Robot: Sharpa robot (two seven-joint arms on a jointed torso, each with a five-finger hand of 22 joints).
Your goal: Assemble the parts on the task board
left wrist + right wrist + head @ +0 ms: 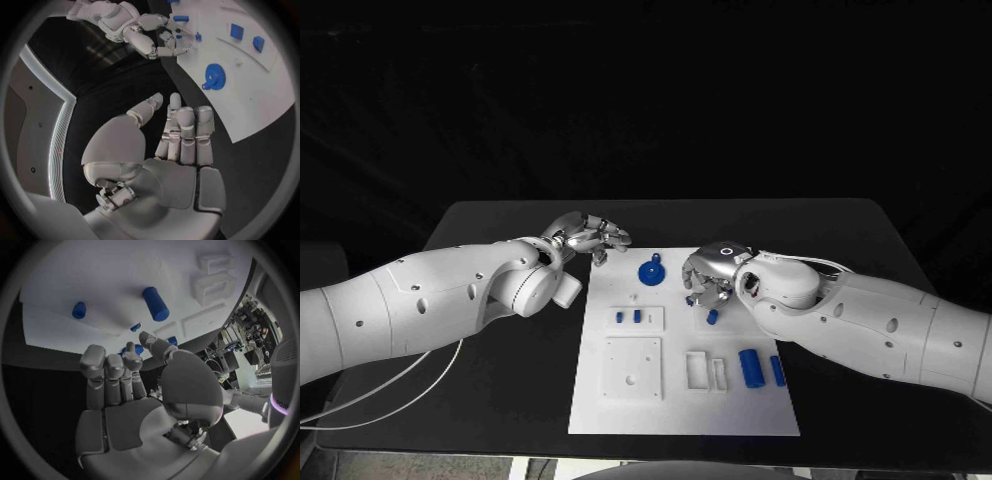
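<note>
The white task board [684, 400] is seen lying in the middle of the black table [473, 400], its long sides running from the near edge toward the far edge. The left hand [589, 238] is held just off the board's far left corner, over bare tabletop; its fingers [186, 131] are loosely raised and slightly apart, and nothing is gripped in them. The right hand [705, 277] is poised over the far part of the board, toward its right edge, fingers curled downward. A small blue peg [713, 316] is seen right at its fingertips; whether it is being pinched cannot be told. Just beside that hand, a blue gear [651, 271] is resting on the board near its far edge. Two small blue pieces [629, 316] are seated in a raised block left of centre. Two blue cylinders [762, 369] are lying side by side near the right edge.
</note>
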